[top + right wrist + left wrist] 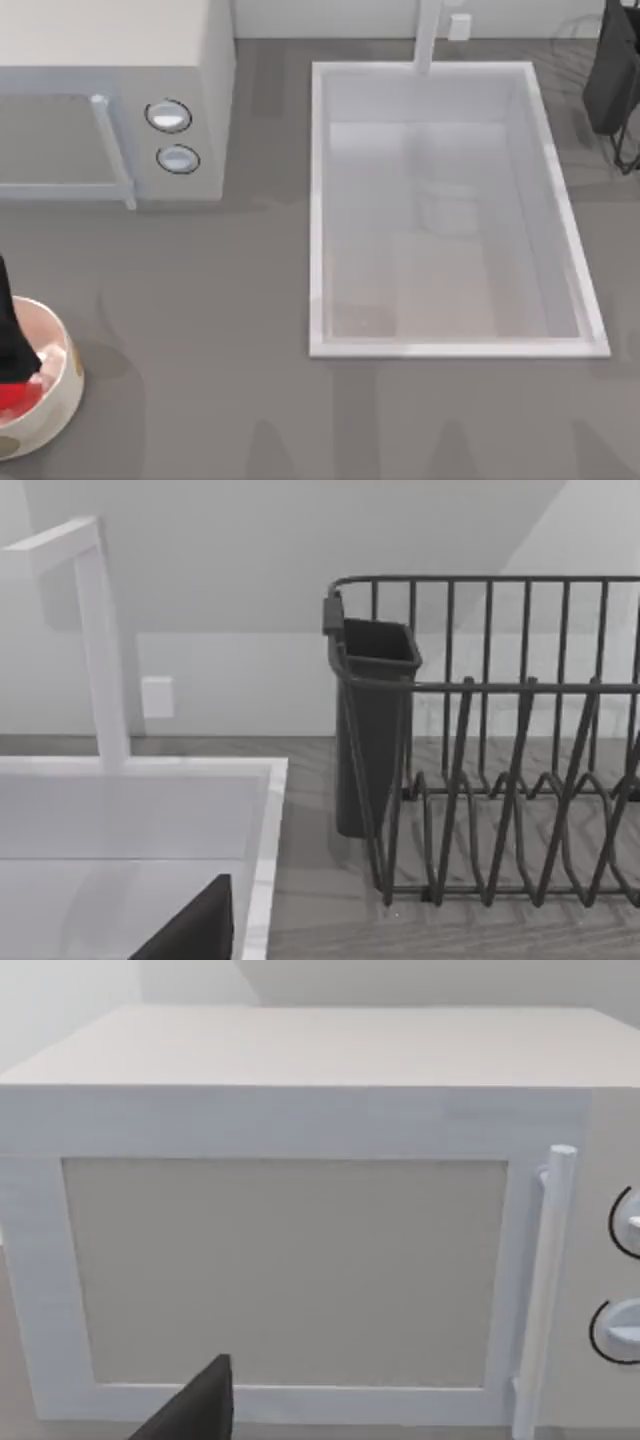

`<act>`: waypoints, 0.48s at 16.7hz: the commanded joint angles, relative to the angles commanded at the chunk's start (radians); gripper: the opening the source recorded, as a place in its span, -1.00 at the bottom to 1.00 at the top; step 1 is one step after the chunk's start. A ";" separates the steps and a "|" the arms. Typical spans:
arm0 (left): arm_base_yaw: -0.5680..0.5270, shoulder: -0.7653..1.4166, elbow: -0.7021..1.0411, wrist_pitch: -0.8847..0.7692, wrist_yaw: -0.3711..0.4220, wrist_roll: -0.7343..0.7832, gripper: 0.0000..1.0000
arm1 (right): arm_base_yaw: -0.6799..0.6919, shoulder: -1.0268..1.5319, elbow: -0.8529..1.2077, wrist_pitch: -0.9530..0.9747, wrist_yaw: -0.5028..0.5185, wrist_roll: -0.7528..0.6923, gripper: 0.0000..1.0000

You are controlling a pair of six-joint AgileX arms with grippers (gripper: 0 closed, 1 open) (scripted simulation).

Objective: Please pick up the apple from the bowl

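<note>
The bowl (48, 400) sits at the near left corner of the grey bench (200, 300), partly cut off by the top view's left edge. It is round and glossy, cream-white with tan blotches on its outer wall and a pale inside. The apple (18, 397), a small smooth bright red ball, lies inside it. My left hand (12, 340) shows as a black shape held level above the bowl, pointing forward at the microwave; I cannot tell whether its fingers are spread or closed.

Behind the bowl stands a boxy white microwave (110, 100) with a flat top, a long bar handle and two round dials. My left wrist view faces its door (285, 1270), a plain matte panel in a white frame, with one dark finger (200, 1410) at the frame's edge.

To the right, a deep rectangular white sink (450, 210) is let into the bench, smooth-walled, with an angular white tap (430, 35). My right arm (615, 70) is out of the top view, on the near right side. Its wrist view takes in a dark wire dish rack (500, 750) with a dark cutlery cup (370, 730), and a small white wall plate (157, 697).

I can read no writing or brand anywhere.
</note>
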 joint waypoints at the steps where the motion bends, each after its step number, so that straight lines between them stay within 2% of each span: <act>1: -0.001 0.022 0.018 -0.020 0.000 0.000 1.00 | 0.000 0.000 0.000 0.000 0.000 0.000 1.00; 4: -0.004 0.150 0.114 -0.130 0.000 -0.001 1.00 | 0.000 0.000 0.000 0.000 0.000 0.000 1.00; 8: -0.010 0.445 0.311 -0.354 0.000 -0.004 1.00 | 0.000 0.000 0.000 0.000 0.000 0.000 1.00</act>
